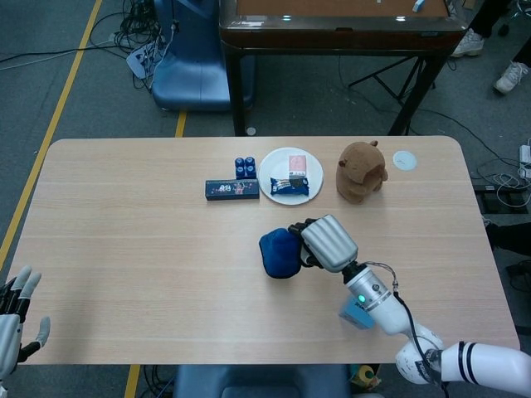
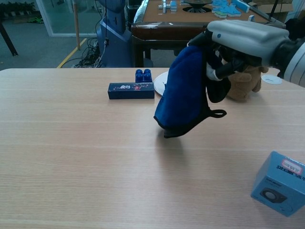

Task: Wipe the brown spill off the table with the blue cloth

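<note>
The blue cloth hangs bunched in the air over the middle of the table, clear of the wood. My right hand grips its top edge, fingers curled around the fabric. A black strap loop dangles from the cloth's lower right. My left hand shows only at the bottom left corner of the head view, over the table's front left corner, fingers apart and holding nothing. No brown spill is visible on the table in either view.
At the back stand a white plate with snack packets, a dark long box, small blue cans and a brown plush toy. A light blue box sits near the right front.
</note>
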Available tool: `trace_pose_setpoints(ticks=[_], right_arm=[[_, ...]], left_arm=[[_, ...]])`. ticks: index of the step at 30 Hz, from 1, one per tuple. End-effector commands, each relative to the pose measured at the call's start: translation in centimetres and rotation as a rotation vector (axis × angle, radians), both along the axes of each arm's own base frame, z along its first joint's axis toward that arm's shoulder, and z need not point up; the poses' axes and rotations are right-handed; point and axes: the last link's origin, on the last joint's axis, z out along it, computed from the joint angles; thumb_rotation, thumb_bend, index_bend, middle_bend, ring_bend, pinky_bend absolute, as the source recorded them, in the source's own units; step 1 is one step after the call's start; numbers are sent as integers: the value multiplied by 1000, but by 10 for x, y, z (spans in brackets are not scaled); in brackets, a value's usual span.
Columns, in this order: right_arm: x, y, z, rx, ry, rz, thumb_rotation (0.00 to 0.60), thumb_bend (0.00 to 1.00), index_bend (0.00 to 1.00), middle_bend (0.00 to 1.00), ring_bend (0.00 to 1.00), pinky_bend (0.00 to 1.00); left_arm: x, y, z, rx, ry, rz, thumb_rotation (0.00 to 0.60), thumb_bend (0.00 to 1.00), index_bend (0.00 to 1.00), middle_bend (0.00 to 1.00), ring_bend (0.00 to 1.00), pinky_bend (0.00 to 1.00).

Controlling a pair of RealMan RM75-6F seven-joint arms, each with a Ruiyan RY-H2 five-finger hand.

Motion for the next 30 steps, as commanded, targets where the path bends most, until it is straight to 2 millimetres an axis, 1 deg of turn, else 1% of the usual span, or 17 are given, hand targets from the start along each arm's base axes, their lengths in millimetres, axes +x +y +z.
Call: trace_pose_setpoints(ticks=[1,6,11,15,20,24,27,30], right_arm=[[-13,-8,13,-63,32,-38,600,738,743,602,594,783],[-37,-17,32,-139,83,-105,600,738,743,602,594,783],[-67,-22,54,-192,147,-186,600,737,743,602,594,783],[-88,-23,64,-209,192,-245,600,736,743,601,594,783],[-107,-23,67,-203,234,-297,600,737,743,601,594,783],[-121,-26,65,-196,282,-330,600,732,743,600,591,783],[-127,-31,62,-201,312,-341,600,720,743,584,571,779],[-132,-36,56,-180,328,-364,600,717,733,553,535,749]], left_arm=[[0,0,1,3,0,0,600,442,0,0,9,58],[-2,0,1,2,0,6,600,442,0,0,9,58],[-5,1,0,-1,-1,11,600,442,0,0,9,58],[-6,4,-1,-5,0,10,600,442,0,0,9,58],[-6,6,-3,-11,-1,7,600,442,0,0,9,58],[-7,7,-4,-15,-1,10,600,442,0,0,9,58],[-7,8,-5,-17,-3,9,600,442,0,0,9,58],[-8,7,-5,-16,-4,11,600,442,0,0,9,58]])
